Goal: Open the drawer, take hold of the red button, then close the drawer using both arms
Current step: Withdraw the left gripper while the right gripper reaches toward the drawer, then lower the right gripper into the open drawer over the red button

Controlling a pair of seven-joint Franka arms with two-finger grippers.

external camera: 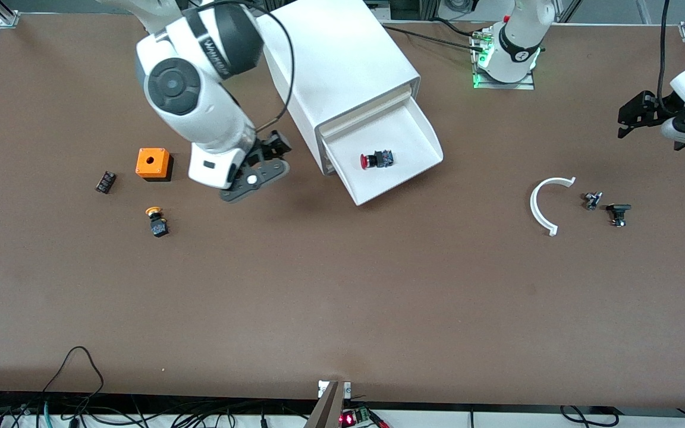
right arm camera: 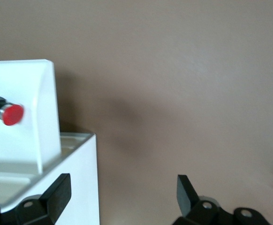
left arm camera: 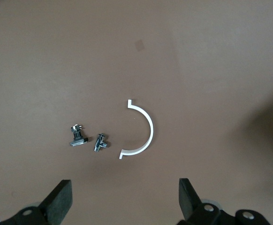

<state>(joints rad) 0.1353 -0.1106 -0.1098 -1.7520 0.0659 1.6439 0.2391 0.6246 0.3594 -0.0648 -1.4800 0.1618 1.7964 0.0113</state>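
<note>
Judging from the layout, the opening step looked done and grabbing was the step in hand: the drawer (external camera: 399, 157) stood pulled well out of the white cabinet (external camera: 342, 65), and the red-capped button (external camera: 376, 159) lay on its side on the drawer floor, untouched. The right gripper (external camera: 257, 169) hung over bare table just beside the cabinet, toward the right arm's end, its fingers (right arm camera: 56, 192) spread apart and holding nothing. The left gripper (external camera: 637, 116) waited over the table toward the left arm's end, fingers (left arm camera: 61, 199) likewise apart and empty, above a white curved bracket (left arm camera: 143, 129) and two small metal parts (left arm camera: 89, 139). Next, one gripper probably needed to travel over the drawer, descend between its side walls and straddle the button's black body before closing
</note>
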